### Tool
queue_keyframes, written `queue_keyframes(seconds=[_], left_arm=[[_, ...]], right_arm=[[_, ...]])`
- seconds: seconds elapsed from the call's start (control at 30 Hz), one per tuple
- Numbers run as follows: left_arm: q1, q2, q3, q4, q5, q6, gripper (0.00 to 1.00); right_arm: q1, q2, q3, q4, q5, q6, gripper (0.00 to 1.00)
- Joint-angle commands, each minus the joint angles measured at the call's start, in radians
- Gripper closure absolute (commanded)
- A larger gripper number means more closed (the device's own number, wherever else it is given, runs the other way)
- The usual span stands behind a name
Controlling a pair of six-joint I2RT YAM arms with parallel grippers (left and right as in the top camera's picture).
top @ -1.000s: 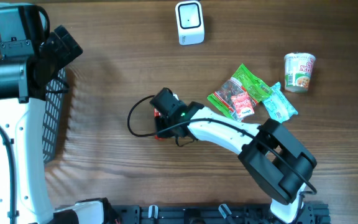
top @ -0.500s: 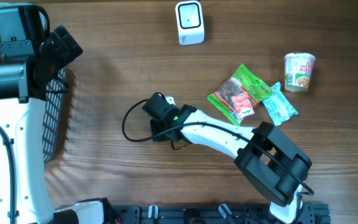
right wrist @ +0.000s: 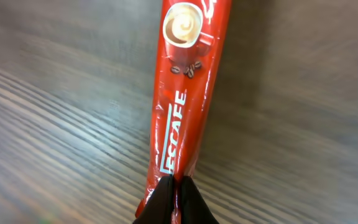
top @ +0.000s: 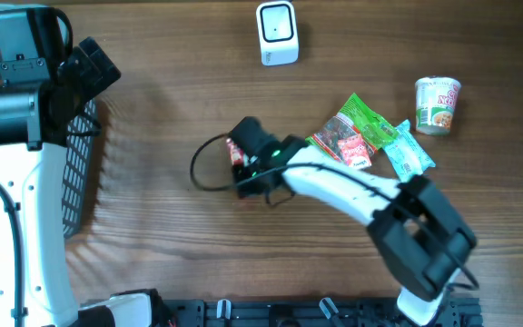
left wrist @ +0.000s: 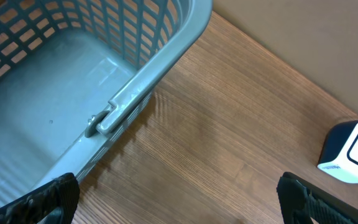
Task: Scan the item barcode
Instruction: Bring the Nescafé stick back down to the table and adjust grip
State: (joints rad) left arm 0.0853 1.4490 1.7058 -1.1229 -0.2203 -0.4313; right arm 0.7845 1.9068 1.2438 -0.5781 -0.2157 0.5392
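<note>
The item is a red coffee sachet [right wrist: 188, 81] printed with a cup and white lettering. My right gripper [right wrist: 175, 186] is shut on its near end, and the rest sticks out above the wooden table. From overhead only a bit of the red sachet [top: 234, 152] shows beside the right gripper [top: 246, 150] at mid-table. The white barcode scanner [top: 277, 34] stands at the far edge and also shows as the scanner [left wrist: 353, 152] at the right of the left wrist view. My left gripper [left wrist: 179, 202] is open and holds nothing, beside the basket rim.
A grey-blue mesh basket [left wrist: 135, 93] sits at the table's left edge, seen from overhead as the basket [top: 82, 173]. Green and red snack packs [top: 348, 136], a teal packet [top: 409, 153] and a cup of noodles [top: 438, 104] lie to the right. A black cable [top: 198, 173] loops off the right wrist.
The right gripper has closed tight on the red sachet and swung up and to the right with it. The left arm has not moved.
</note>
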Motion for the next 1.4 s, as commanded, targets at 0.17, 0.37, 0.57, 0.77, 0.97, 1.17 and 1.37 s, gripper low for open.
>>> queue_keyframes(seconds=[0.17,0.37,0.57,0.77,0.97,1.17,1.37], left_arm=[[0.005,-0.003,0.01,0.0,-0.009,0.008,0.0],[0.005,-0.003,0.01,0.0,-0.009,0.008,0.0],[0.005,-0.003,0.01,0.0,-0.009,0.008,0.0],[0.005,-0.003,0.01,0.0,-0.009,0.008,0.0],[0.005,-0.003,0.01,0.0,-0.009,0.008,0.0],[0.005,-0.003,0.01,0.0,-0.009,0.008,0.0],[0.005,-0.003,0.01,0.0,-0.009,0.008,0.0]], right_arm=[[-0.1,-0.051,-0.01,-0.063,-0.085,-0.095,0.96],[-0.145,-0.056,-0.034,-0.018,-0.403,-0.24,0.96],[-0.379,-0.06,-0.034,-0.07,-1.338,-0.57,0.96],[-0.52,-0.06,-0.036,-0.059,-1.407,-0.569,0.96],[-0.343,-0.057,-0.081,0.012,-0.628,-0.356,0.96],[-0.06,-0.048,-0.081,0.13,-0.062,-0.148,0.96],[-0.049,-0.039,-0.063,0.142,-0.042,-0.259,0.39]])
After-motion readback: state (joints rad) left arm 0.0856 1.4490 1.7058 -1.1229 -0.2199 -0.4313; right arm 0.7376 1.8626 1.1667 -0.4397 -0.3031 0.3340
